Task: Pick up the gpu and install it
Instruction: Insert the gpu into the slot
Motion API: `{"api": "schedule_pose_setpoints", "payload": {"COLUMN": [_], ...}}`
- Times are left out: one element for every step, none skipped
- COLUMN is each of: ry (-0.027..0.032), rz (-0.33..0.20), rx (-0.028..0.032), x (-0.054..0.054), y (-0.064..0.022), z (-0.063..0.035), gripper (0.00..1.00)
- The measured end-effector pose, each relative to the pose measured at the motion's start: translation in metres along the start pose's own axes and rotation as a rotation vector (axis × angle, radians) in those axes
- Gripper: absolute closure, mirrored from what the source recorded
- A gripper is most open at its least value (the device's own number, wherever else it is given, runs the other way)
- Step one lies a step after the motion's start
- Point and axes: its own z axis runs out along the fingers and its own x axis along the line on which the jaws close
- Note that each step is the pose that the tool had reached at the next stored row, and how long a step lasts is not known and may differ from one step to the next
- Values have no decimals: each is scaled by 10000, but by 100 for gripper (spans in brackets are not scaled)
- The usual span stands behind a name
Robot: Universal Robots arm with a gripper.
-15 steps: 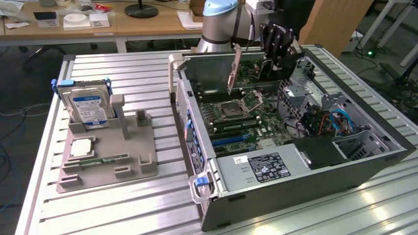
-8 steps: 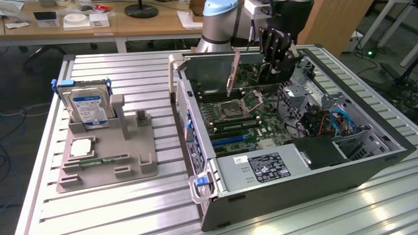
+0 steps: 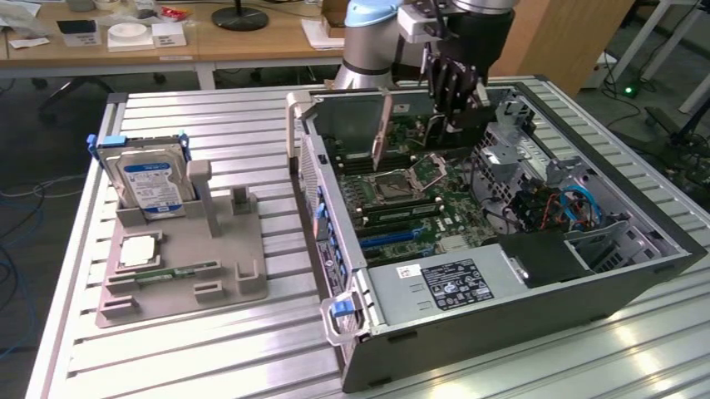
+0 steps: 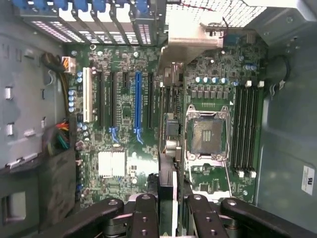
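Observation:
My gripper (image 3: 455, 101) hangs over the far end of the open computer case (image 3: 621, 274), shut on the gpu (image 3: 453, 133). The card is held on edge above the motherboard (image 3: 444, 208). In the wrist view the gpu (image 4: 168, 148) runs edge-on away from my gripper (image 4: 167, 218). Its silvery bracket (image 4: 190, 42) reaches toward the case's rear slot openings. It lies between the black expansion slots (image 4: 150, 104) and the CPU socket (image 4: 205, 136). The blue slot (image 4: 137, 104) stands off to one side. Whether the card touches a slot, I cannot tell.
On the exterior view's left a grey holder (image 3: 222, 249) carries a hard drive (image 3: 150, 183) with a blue-white label, a memory stick (image 3: 178, 272) and a flat chip (image 3: 139, 249). The power supply (image 3: 444, 287) and drive cage (image 3: 577, 241) fill the case's near end.

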Motion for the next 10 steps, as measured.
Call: {"api": "schedule_pose_setpoints", "payload": {"ry": [3, 4, 3, 5, 5, 0, -26, -51, -55, -54], "rz": [60, 83, 91, 94, 99, 102, 104, 106, 106, 107], "rx": [-1, 0, 0, -1, 5, 10, 11, 12, 13, 12], "x": [0, 0, 0, 1, 1, 1, 1, 1, 1, 1], "y": [1, 6, 13, 17, 20, 26, 33, 37, 38, 39], "z": [18, 32, 45, 58, 72, 85, 93, 103, 115, 124], "gripper": [73, 73, 73, 73, 73, 73, 73, 73, 73, 73]}}
